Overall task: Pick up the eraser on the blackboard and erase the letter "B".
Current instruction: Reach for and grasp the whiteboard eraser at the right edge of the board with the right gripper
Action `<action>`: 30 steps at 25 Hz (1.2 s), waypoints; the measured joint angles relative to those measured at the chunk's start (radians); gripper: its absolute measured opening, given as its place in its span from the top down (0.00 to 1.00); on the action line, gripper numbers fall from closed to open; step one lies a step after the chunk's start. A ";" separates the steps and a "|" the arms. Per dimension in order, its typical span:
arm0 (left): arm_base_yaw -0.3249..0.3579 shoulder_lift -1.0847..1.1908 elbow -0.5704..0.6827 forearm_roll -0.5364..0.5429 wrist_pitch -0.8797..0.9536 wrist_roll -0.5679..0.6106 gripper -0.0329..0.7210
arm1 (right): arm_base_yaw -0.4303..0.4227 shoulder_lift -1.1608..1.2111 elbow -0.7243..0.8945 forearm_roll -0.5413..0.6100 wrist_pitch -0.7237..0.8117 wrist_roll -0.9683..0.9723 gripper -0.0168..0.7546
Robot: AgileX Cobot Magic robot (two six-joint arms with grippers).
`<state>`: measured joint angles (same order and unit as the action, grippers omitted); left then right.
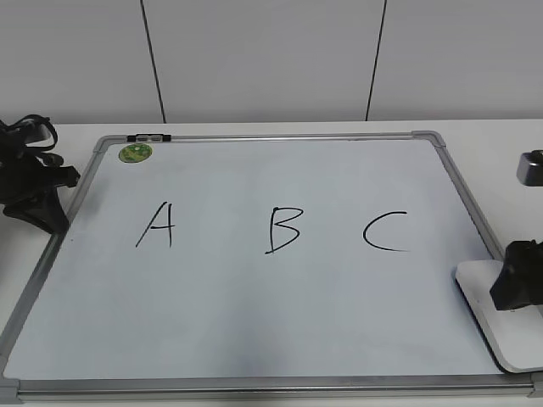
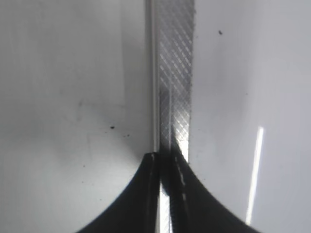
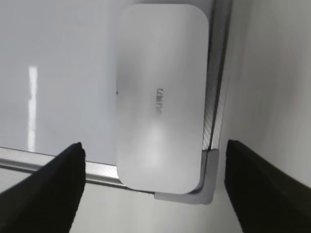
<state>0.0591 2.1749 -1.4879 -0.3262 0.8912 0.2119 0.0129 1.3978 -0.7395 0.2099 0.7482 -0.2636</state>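
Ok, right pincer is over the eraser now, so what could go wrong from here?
The eraser lies against the blackboard's frame at the corner, so one finger of the open right pincer could land on the frame. Swiping the letter "B" too wide may smear the "A" or "C".

white table (image 1: 254,127), blackboard (image 1: 254,314) lying flat on it

**Clearance around the board: centre open, edges occupied**

The blackboard (image 1: 254,314) shows a wide bare surface in the centre and lower frame. A green magnet (image 1: 135,153) sits at the upper left corner. The eraser (image 1: 501,318) occupies the lower right corner, overlapping the frame. The right gripper (image 3: 153,191) straddles it, fingers apart, a gap on either side. The left gripper (image 2: 165,194) blocks the left frame edge.
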 joint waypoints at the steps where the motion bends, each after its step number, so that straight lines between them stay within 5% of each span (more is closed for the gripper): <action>1: 0.000 0.000 0.000 0.000 0.000 0.000 0.93 | 0.007 0.020 -0.010 -0.002 -0.008 0.000 0.11; 24: 0.000 0.000 0.000 0.000 0.000 0.000 0.93 | 0.022 0.274 -0.050 -0.029 -0.104 -0.002 0.11; 30: 0.000 0.000 0.000 0.000 0.000 0.000 0.93 | 0.022 0.285 -0.052 -0.025 -0.108 -0.002 0.25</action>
<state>0.0591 2.1749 -1.4879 -0.3262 0.8912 0.2119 0.0350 1.6832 -0.7919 0.1847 0.6398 -0.2653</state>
